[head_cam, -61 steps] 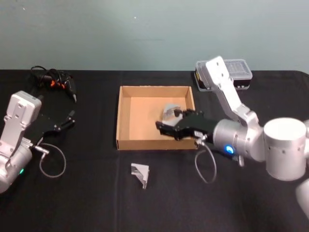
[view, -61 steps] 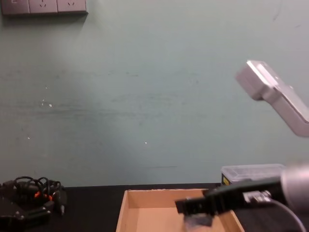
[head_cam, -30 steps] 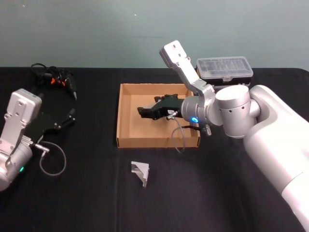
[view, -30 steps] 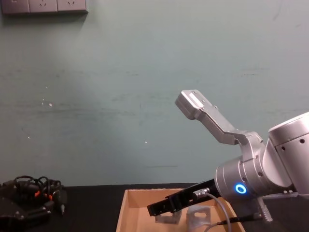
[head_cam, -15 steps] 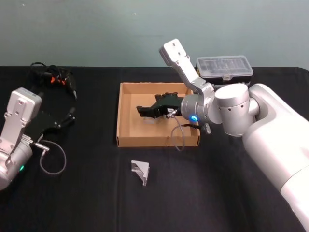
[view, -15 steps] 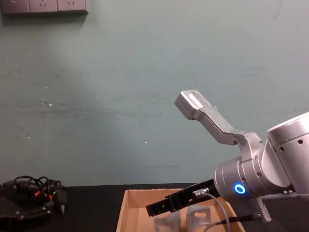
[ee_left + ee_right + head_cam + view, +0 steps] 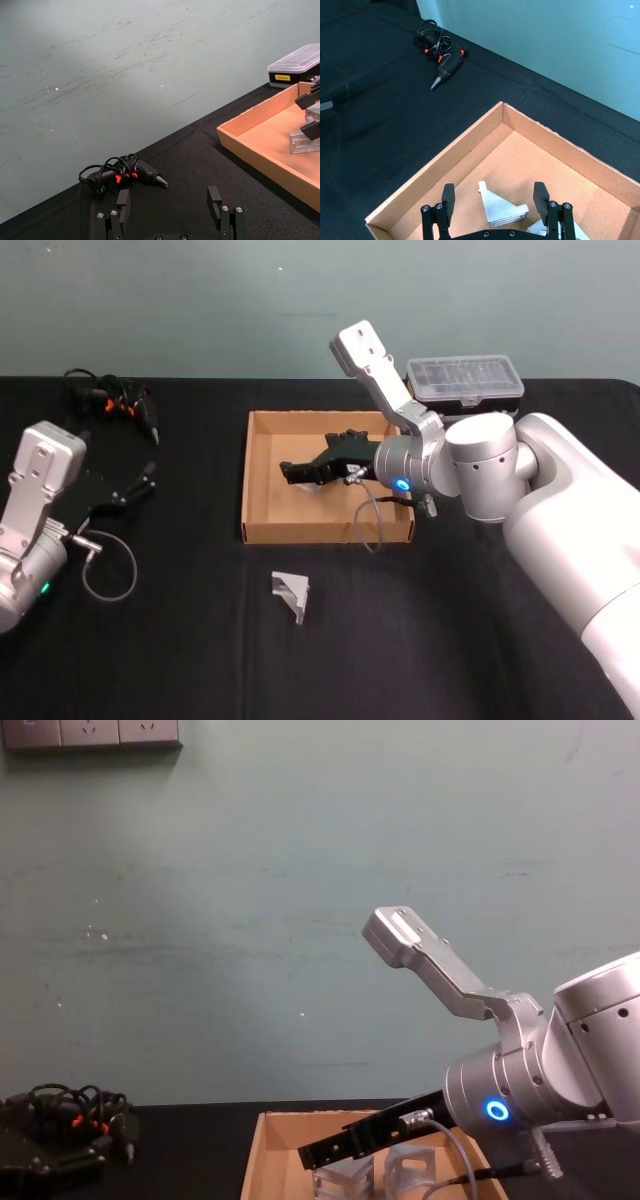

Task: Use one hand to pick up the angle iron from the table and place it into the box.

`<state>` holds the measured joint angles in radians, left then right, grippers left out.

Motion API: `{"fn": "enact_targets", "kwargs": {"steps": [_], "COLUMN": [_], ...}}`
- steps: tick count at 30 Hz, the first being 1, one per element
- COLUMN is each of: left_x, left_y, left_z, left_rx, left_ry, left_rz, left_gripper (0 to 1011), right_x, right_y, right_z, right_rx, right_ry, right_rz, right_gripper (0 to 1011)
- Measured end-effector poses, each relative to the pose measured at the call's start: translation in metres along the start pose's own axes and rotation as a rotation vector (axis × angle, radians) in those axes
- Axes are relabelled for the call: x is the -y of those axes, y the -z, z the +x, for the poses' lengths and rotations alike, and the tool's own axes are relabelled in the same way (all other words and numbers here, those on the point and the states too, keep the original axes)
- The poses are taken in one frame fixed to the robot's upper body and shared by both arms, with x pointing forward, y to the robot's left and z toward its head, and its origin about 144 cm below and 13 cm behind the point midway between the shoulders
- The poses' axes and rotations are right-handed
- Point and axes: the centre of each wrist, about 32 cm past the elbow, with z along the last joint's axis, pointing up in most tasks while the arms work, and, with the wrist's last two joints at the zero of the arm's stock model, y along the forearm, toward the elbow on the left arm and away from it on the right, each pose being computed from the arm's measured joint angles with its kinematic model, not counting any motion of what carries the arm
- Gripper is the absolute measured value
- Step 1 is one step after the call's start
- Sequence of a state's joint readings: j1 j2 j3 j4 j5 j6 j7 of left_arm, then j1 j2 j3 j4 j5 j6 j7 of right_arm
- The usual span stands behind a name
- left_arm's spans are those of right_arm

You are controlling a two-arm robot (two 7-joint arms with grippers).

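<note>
My right gripper point(image 7: 493, 192) hangs spread and empty over the box point(image 7: 300, 535); the angle iron point(image 7: 291, 597) on the table point(image 7: 180, 660) looks stiff, slick, light (I'd pinch one flat flange); left gripper point(image 7: 168, 193) parked, spread.

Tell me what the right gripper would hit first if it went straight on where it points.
Likely the metal bracket on the box floor just ahead of the right gripper, though depth is unclear; beyond it, the box wall.
</note>
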<state>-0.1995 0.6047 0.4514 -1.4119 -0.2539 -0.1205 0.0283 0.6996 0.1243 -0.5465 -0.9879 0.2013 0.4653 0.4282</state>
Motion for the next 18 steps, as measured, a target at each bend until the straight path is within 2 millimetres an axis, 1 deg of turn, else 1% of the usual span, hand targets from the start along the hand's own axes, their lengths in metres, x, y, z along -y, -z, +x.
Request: {"fn": "enact_targets", "kwargs": {"steps": [11, 14, 18], "left_x": [0.0, 0.0, 0.0], "left_y": [0.0, 0.0, 0.0], "left_z": [0.0, 0.0, 0.0], "left_rx": [0.0, 0.0, 0.0], "left_ry": [0.0, 0.0, 0.0], "left_rz": [0.0, 0.0, 0.0], "left_gripper": [1011, 1011, 1011], "right_x": [0.001, 0.007, 0.019], "right_y": [0.0, 0.003, 0.005], "right_z": [-0.001, -0.001, -0.003], "right_rx": [0.002, 0.011, 0.033], "right_ry": [0.0, -0.004, -0.019], "right_rz": [0.003, 0.012, 0.038], "right_gripper": [1002, 1002, 1002]}}
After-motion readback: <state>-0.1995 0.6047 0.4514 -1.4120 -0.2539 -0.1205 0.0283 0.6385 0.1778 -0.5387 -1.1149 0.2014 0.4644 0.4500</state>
